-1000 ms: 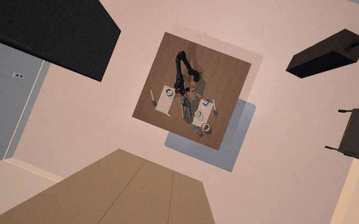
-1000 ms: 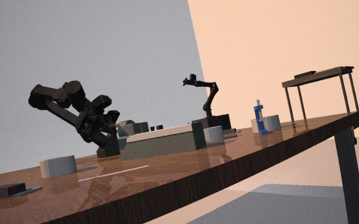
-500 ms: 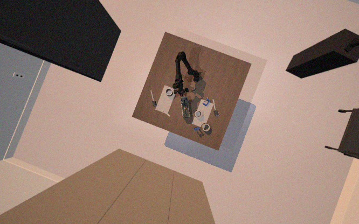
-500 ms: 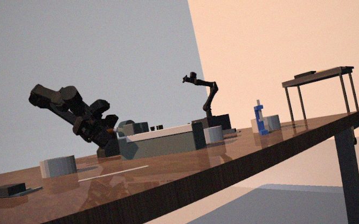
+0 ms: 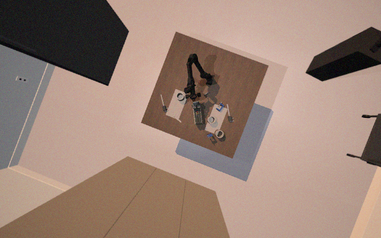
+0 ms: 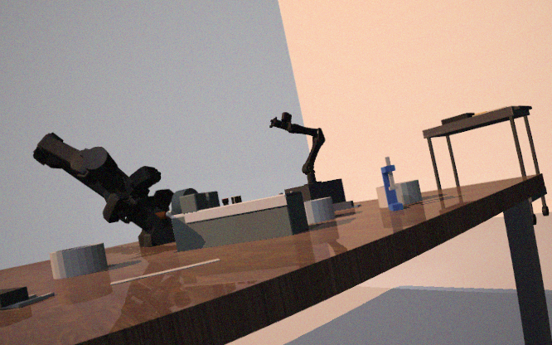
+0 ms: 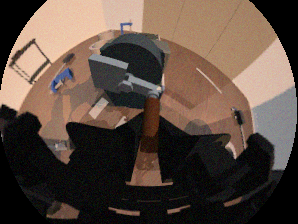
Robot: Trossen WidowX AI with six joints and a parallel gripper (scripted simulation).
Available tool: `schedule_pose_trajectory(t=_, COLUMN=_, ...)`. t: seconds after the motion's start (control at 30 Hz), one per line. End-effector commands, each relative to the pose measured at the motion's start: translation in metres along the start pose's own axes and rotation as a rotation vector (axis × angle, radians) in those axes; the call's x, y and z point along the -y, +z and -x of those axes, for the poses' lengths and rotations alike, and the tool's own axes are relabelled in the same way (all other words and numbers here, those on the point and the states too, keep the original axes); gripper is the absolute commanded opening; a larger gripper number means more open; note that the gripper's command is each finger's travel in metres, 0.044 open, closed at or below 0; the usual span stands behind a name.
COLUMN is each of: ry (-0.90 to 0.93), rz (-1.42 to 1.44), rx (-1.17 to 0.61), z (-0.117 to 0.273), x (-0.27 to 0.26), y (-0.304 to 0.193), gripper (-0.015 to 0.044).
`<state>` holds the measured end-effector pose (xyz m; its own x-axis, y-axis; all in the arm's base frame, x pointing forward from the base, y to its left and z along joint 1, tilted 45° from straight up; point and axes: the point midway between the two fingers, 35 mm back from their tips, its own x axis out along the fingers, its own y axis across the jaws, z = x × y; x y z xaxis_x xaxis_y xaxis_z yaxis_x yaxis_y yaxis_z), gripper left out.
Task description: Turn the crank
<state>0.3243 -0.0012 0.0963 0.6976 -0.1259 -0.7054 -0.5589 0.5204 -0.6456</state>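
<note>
The machine (image 5: 198, 119) (image 6: 239, 229) (image 7: 150, 52) is a long grey-green box with a dark round hub at its near end. A grey crank arm (image 7: 142, 86) runs across the hub to the orange-brown handle (image 7: 152, 116) (image 6: 162, 213). My gripper (image 7: 149, 115) is shut on this handle, with a black finger on either side. In the top view the gripper (image 5: 193, 96) is at the machine's arm-side end. The red pointer (image 5: 197, 112) is a tiny spot on the machine's top there; whether it is level with the brass marks is too small to tell. The hub hides it in the wrist view.
A round pot (image 5: 180, 96) (image 6: 79, 260) stands on one side of the machine. On the other are a blue clamp (image 5: 220, 103) (image 6: 389, 188) (image 7: 62, 80) and two more pots (image 5: 211, 119) (image 5: 219, 134). Pale sheets (image 5: 173, 107) (image 5: 220, 114) lie on both sides.
</note>
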Motion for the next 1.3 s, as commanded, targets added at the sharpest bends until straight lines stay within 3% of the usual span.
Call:
schedule_pose_trajectory(t=0.0, ry=0.002, rz=-0.002, rx=-0.011, z=-0.007, x=-0.003, y=-0.006, gripper=0.0000)
schedule_pose_trajectory(t=1.27, ry=0.003, rz=-0.001, rx=-0.012, z=-0.016, x=-0.024, y=-0.015, gripper=0.0000)
